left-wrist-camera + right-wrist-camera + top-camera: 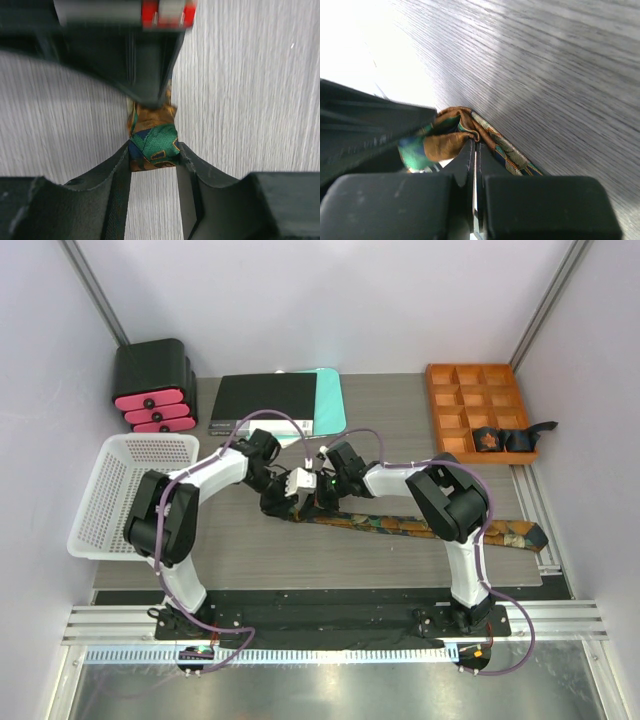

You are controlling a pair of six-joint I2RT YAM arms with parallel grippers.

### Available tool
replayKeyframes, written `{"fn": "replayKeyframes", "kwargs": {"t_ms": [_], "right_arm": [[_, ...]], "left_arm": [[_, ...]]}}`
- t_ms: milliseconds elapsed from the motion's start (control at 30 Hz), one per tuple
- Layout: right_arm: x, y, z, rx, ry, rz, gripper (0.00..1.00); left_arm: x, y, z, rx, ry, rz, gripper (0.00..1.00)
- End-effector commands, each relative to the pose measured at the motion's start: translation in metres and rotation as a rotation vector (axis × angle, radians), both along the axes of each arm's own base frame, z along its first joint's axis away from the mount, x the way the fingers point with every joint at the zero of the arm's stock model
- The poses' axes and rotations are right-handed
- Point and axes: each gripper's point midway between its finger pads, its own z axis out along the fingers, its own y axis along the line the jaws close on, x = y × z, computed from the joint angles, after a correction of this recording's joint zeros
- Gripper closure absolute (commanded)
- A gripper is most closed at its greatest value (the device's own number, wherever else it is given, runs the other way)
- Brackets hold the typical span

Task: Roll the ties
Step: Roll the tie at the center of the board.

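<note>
One tie (400, 523) lies across the middle of the table (420, 565) in the top view, its rolled start at frame centre. Your left gripper (152, 152) pinches that small coil from both sides between its fingers (117, 170) — likely to stop it springing loose. Your right gripper (476, 150) has its fingers (465, 160) pressed together on a fold at the same end, probably to turn the next wrap. The rest of the tie trails flat toward the lower right, wide end farthest out, so most of the rolling looks undone. Dark rolls (503, 440) sit in the tray (450, 410) at upper right — probably where this one belongs.
</note>
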Motion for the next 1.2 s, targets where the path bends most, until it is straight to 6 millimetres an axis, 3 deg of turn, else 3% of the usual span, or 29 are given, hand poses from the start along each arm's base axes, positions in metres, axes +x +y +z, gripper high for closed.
{"fn": "replayKeyframes", "kwargs": {"t_ms": [0,200,233,367,600,733,933,1167], "right_arm": [[0.0,-0.011,-0.025,-0.075,0.015,-0.026,0.99],[-0.002,-0.009,-0.014,-0.015,0.03,-0.04,0.99],[0.002,-0.005,-0.004,0.026,0.011,-0.044,0.99],[0.001,-0.003,0.012,0.102,0.03,-0.06,0.99],[-0.008,-0.008,0.037,0.166,0.04,-0.029,0.83],[-0.008,-0.01,0.05,0.188,0.034,-0.021,0.87],[0.002,-0.011,0.034,0.125,0.018,-0.029,0.94],[0.001,-0.005,0.035,0.114,0.002,-0.013,0.88]], "left_arm": [[0.005,-0.036,0.028,-0.103,-0.039,-0.027,0.61],[0.001,-0.049,0.011,-0.044,-0.034,-0.057,0.59],[0.002,-0.05,0.01,-0.03,-0.042,-0.061,0.59],[-0.006,-0.044,-0.003,0.052,-0.04,-0.092,0.58],[-0.011,-0.032,-0.023,0.146,-0.007,-0.04,0.58],[-0.009,-0.029,-0.032,0.174,0.011,-0.021,0.61],[-0.01,-0.027,-0.026,0.163,-0.003,-0.032,0.59],[-0.009,-0.028,-0.027,0.169,0.017,-0.027,0.66]]}}
